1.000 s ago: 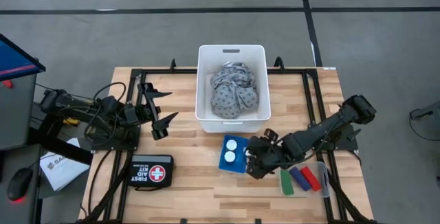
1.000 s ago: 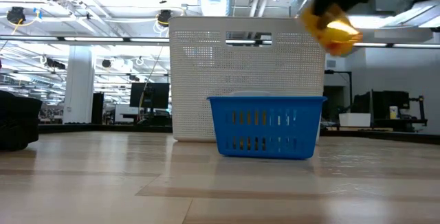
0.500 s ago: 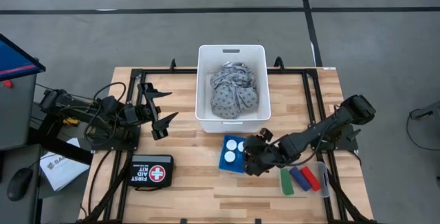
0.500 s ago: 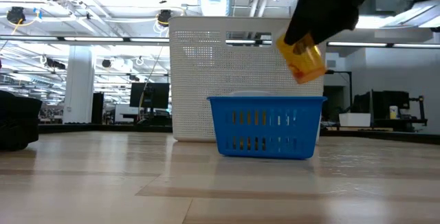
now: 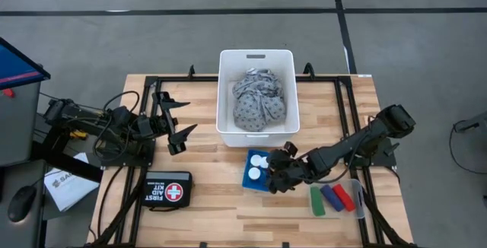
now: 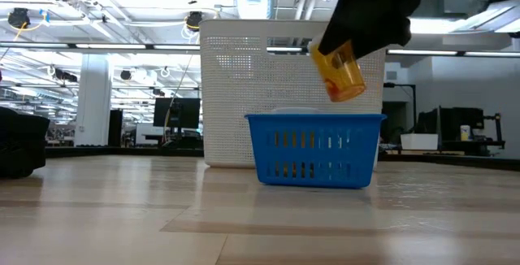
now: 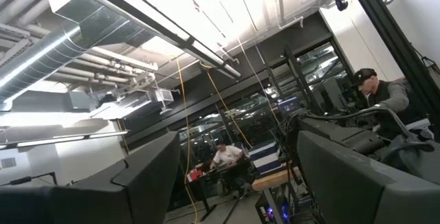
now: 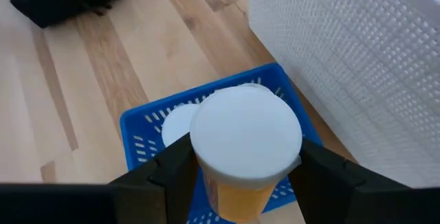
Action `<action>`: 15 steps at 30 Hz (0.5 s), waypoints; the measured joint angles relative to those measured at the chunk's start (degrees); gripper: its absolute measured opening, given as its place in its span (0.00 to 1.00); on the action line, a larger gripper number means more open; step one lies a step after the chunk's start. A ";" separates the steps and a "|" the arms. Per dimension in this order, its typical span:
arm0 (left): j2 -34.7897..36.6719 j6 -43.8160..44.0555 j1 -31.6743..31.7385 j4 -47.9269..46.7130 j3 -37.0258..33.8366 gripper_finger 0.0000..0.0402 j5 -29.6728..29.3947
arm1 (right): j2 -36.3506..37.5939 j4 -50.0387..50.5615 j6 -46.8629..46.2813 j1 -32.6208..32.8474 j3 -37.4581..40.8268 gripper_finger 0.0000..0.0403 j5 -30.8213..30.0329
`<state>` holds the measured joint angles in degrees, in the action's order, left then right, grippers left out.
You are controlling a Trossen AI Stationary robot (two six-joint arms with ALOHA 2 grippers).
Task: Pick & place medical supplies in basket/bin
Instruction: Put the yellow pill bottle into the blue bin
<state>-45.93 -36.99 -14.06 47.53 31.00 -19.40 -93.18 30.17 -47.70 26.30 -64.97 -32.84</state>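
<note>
One orange pill bottle (image 6: 339, 71), pinched by the right pincer (image 8: 237, 176), its white cap visible overhead.

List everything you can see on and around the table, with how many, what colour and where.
Bin: one, white, table's far middle.
Cloth: one, grey patterned, inside the bin.
Small basket: one, blue, in front of the bin.
Pill bottles in basket: two, white caps showing.
Held pill bottle: one, orange, white cap, above the basket.
Sticks: three, green, blue, red, in a clear tray at right front.
First aid kit: one, black, left front.
Left gripper: open, idle at table's left.
Right gripper: shut on the held pill bottle.
</note>
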 joint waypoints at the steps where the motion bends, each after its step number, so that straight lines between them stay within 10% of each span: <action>1: 0.00 0.02 0.00 0.00 0.00 0.71 0.00 | -0.49 -0.12 0.08 -0.18 -0.04 0.49 -0.04; 15: 0.00 0.00 0.00 -0.02 0.00 0.71 -0.02 | -5.18 -0.91 2.07 -0.56 -0.24 0.54 2.80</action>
<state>-45.93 -36.99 -14.06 47.51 31.00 -19.42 -98.37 29.26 -45.62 25.73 -65.21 -30.04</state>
